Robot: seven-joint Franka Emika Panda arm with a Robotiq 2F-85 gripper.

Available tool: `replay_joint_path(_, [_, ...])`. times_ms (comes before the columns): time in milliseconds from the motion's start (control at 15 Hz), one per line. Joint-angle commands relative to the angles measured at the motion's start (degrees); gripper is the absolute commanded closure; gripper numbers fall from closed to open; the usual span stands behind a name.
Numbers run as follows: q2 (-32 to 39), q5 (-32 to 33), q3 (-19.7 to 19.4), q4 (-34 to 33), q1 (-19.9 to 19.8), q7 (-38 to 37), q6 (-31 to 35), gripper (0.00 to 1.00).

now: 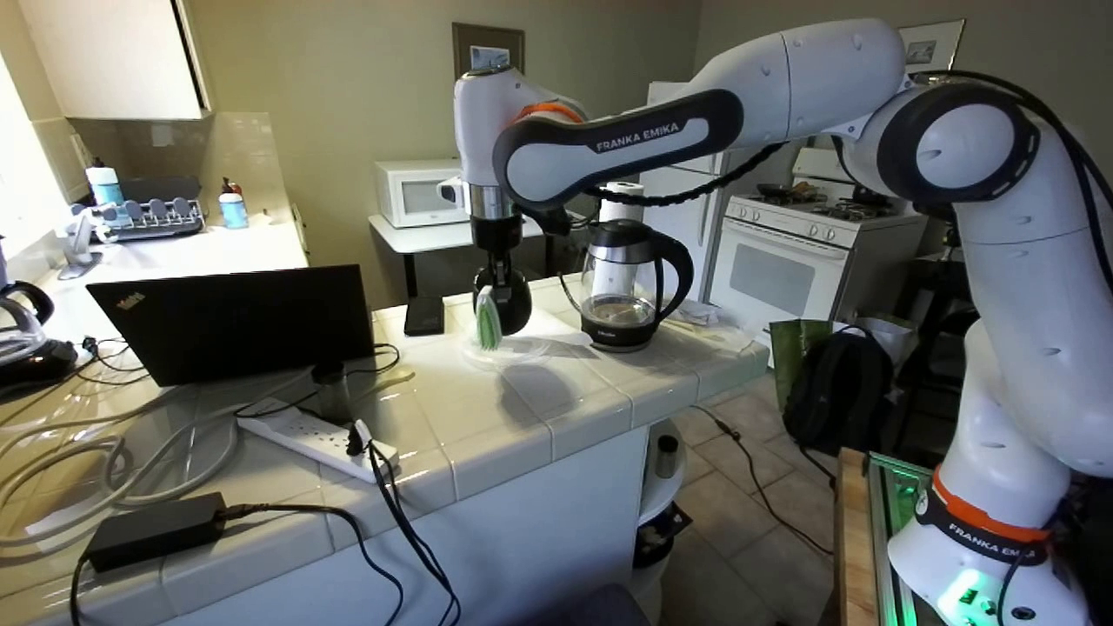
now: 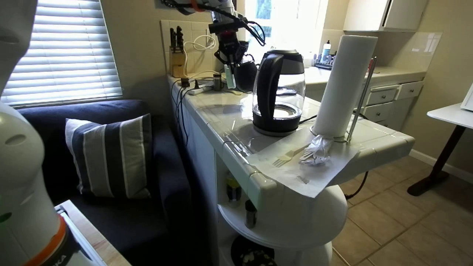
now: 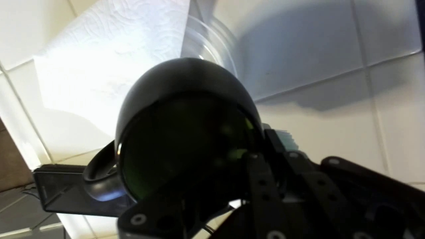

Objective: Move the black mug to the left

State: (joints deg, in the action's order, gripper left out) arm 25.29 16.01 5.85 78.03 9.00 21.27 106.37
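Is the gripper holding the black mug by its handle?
No: in the wrist view, the gripper pinches the black mug at its right wall, while the handle juts out free at the left.

Open tiles (image 1: 478,398), flanked by laptop (image 1: 235,326), glass pot (image 1: 619,287)

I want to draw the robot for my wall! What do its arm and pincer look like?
The arm is white and rounded, with dark panels, orange bands and the words FRANKA EMIKA. A bumpy black cable hangs beneath part of it. The pincer is mostly black and jointed, with little round screw heads showing in the wrist view.
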Motion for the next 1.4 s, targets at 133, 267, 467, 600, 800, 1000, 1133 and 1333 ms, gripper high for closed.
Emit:
replay_joint_path(133, [3.87, -5.51, 2.51, -8.63, 0.1, 3.03, -6.87, 0.98])
replay_joint_path(267, [5.77, -7.13, 3.05, -11.49, 0.18, 2.9, -8.74, 0.98])
replay_joint_path(467, [9.05, -9.22, 3.28, -15.87, 0.6, 0.75, -10.13, 0.98])
replay_joint_path(600, [11.34, -11.32, 3.38, -18.69, 0.65, -1.09, -10.03, 0.98])
replay_joint_path(800, [10.37, -11.44, 3.28, -15.34, 0.44, -0.74, -7.62, 0.98])
replay_joint_path(1000, [11.37, -11.61, 3.29, -15.7, 0.44, -0.81, -7.6, 0.91])
replay_joint_path(1133, [11.38, -11.61, 3.28, -15.68, 0.41, -0.8, -7.6, 0.91])
replay_joint_path(1333, [11.38, -11.61, 3.28, -15.68, 0.41, -0.8, -7.6, 0.91])
